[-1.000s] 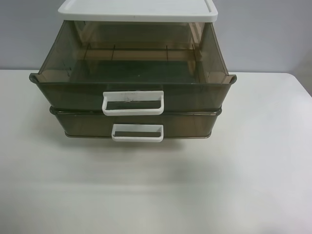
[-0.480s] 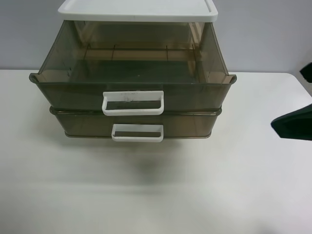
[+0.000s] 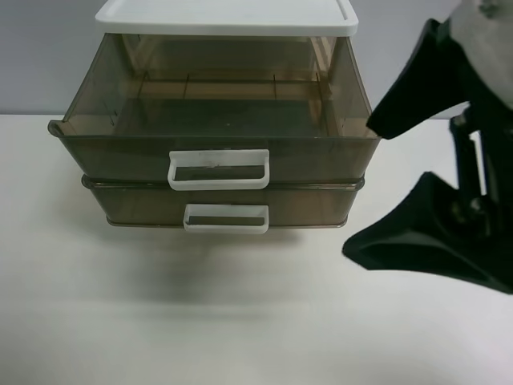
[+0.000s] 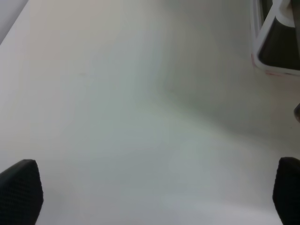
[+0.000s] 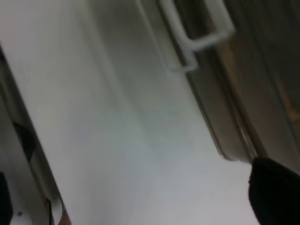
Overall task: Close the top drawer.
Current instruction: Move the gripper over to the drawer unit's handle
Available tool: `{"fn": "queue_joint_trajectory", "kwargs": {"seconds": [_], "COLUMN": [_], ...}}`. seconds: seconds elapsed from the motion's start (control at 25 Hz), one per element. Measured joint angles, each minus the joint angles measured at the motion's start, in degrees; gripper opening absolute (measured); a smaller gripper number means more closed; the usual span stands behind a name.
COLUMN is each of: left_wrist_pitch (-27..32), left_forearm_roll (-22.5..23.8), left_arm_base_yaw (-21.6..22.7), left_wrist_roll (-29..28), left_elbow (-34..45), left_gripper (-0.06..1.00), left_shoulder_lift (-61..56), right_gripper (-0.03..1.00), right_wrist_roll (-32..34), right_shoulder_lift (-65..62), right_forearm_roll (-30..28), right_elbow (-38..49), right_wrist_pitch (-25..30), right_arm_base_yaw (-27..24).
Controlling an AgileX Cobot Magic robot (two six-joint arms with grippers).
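Observation:
The top drawer (image 3: 216,120), smoky translucent with a white loop handle (image 3: 218,169), stands pulled well out under the white lid (image 3: 224,16). The lower drawer (image 3: 136,204) sits beneath it, pushed further in. The arm at the exterior high view's right carries my right gripper (image 3: 365,188), open wide and empty. Its black fingers (image 3: 417,241) are just off the drawers' right front corner and do not touch them. The right wrist view shows both handles (image 5: 206,40), blurred, and that gripper (image 5: 140,201). My left gripper (image 4: 152,192) is open over bare table.
The drawer unit stands on a white table (image 3: 240,321) near its back edge, before a grey wall. A white-framed dark base with a white post shows at the edge of the left wrist view.
The arm at the exterior high view's right has come in from the right edge and moved toward the drawers' right front corner. The drawers have not moved.

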Motion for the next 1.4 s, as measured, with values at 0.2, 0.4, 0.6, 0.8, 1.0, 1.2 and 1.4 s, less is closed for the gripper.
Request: {"fn": "queue_joint_trajectory", "kwargs": {"seconds": [0.2, 0.4, 0.6, 0.8, 1.0, 1.2, 1.4], "left_wrist_pitch": [0.0, 0.0, 0.0, 0.0, 0.0, 0.0, 0.0], "left_forearm_roll": [0.0, 0.0, 0.0, 0.0, 0.0, 0.0, 0.0], "left_arm_base_yaw": [0.0, 0.0, 0.0, 0.0, 0.0, 0.0, 0.0], "left_wrist_roll": [0.0, 0.0, 0.0, 0.0, 0.0, 0.0, 0.0], "left_elbow": [0.0, 0.0, 0.0, 0.0, 0.0, 0.0, 0.0], "left_gripper": [0.99, 0.99, 0.99, 0.99, 0.99, 0.99, 0.99], "left_shoulder_lift": [0.0, 0.0, 0.0, 0.0, 0.0, 0.0, 0.0], "right_gripper": [0.99, 0.99, 0.99, 0.99, 0.99, 0.99, 0.99], "right_wrist_roll": [-0.3, -2.3, -3.5, -3.3, -1.8, -0.6, 0.3], "right_shoulder_lift": [5.5, 11.5, 17.0, 21.9, 23.9, 23.9, 23.9], "right_forearm_roll": [0.1, 2.1, 2.5, -0.8, -3.0, -6.6, -9.8], "right_elbow": [-1.8, -1.8, -1.8, -1.8, -1.8, -1.8, -1.8], "right_wrist_pitch": [0.0, 0.0, -0.7, -1.8, -2.3, -3.6, -3.6], "right_arm_base_yaw": [3.9, 4.3, 4.8, 8.1, 9.0, 9.0, 9.0]}}
